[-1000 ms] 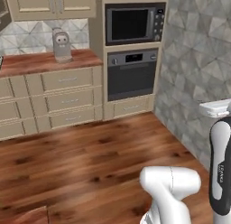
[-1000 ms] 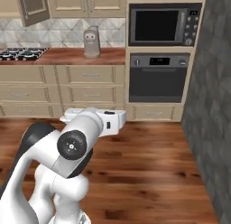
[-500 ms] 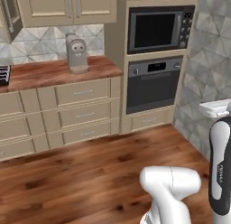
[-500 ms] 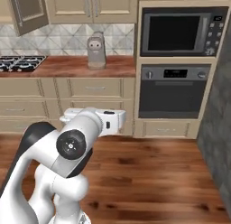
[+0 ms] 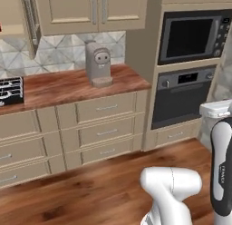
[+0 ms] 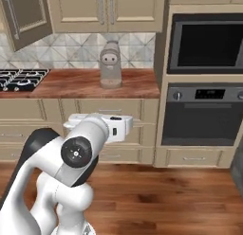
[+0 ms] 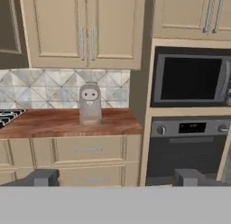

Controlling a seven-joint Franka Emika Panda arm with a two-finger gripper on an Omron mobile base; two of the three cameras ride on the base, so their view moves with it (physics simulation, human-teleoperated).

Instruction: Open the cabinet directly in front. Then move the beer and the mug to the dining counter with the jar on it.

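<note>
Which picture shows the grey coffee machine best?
The left base view: the coffee machine is largest there, its front turned slightly aside on the wood worktop. The right base and hand views show it smaller, face-on.

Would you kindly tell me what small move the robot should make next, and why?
Probably turn the base to the left. The beige wall cabinet with its door swung open sits at the far left edge of both base views, while the open, empty end effector faces the grey coffee machine on the wooden worktop. The cabinet's inside is mostly out of frame, so the bottle and mug cannot be targeted yet.
</note>
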